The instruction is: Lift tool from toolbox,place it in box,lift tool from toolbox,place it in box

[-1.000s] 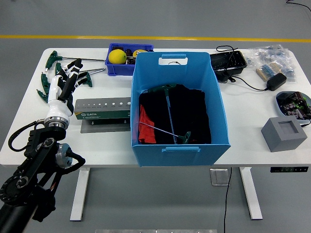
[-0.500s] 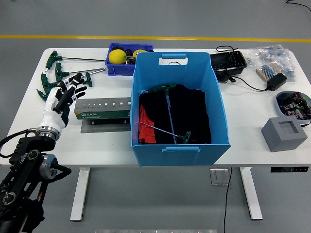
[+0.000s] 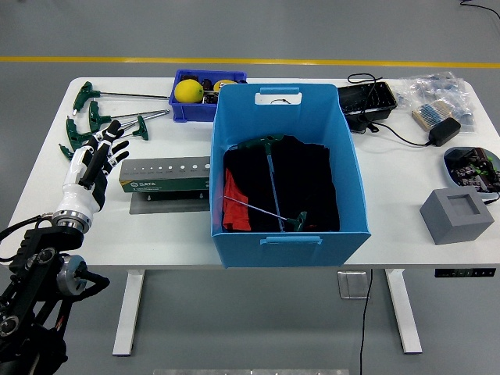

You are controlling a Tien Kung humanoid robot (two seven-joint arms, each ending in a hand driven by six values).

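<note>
A: Left hand (image 3: 92,166)?
B: Fingers spread, holding nothing, over the table's left end.
A: Tools?
B: Green T-handle tools (image 3: 101,117) lie just beyond its fingertips. Toolbox (image 3: 166,175) sits just to its right. Further right, the blue box (image 3: 283,176) holds two T-handle tools (image 3: 271,181) on dark cloth.

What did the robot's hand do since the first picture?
The left hand pulled back toward the table's near left edge, away from the green-handled tools, fingers spread and holding nothing. The tools on the table, the two tools in the blue box and the green toolbox stayed put.
</note>
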